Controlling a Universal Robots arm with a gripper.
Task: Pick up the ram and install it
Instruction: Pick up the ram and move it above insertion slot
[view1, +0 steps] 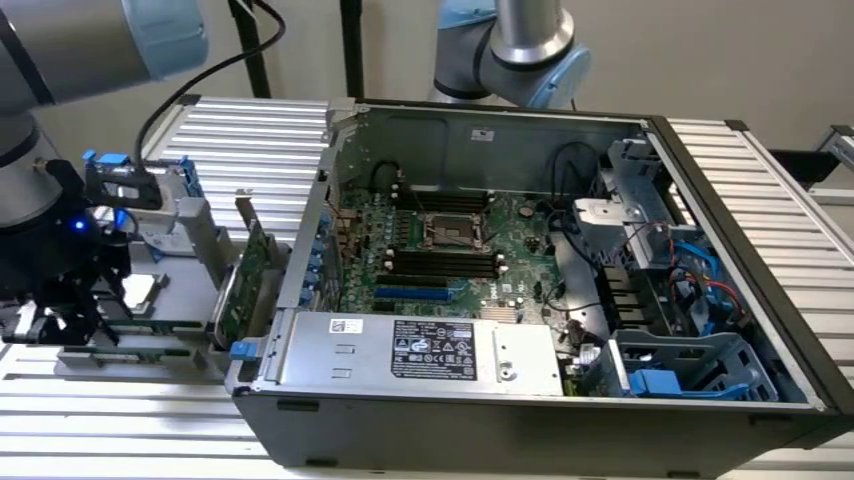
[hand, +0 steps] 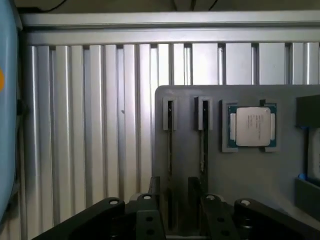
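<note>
Gripper (hand: 175, 189) hangs low over the grey parts tray (hand: 240, 175), fingers spread either side of the ram (hand: 170, 150), which stands on edge in its groove, apparently ungripped. The motherboard's memory slots (view1: 438, 265) look empty, so both pick-up and installation are left to do.

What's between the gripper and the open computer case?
In the exterior view, the grey parts holder lies there, with a tall green expansion card standing upright at its end beside the computer case.
</note>
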